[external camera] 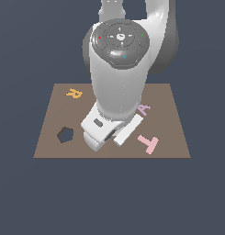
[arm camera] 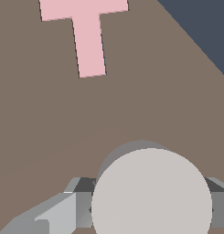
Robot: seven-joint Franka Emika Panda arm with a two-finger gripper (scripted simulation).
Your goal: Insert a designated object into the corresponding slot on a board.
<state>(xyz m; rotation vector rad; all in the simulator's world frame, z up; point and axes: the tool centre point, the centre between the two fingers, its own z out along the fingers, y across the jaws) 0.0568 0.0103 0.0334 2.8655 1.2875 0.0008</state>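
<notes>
Wrist view | gripper clamps disc just above board, near T | pentagon hole unseen — risk: disc released off-slot, or slipping from a thin edge grip

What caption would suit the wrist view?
Gripper straddles the grey disc held above the brown board, near a pink T.
</notes>
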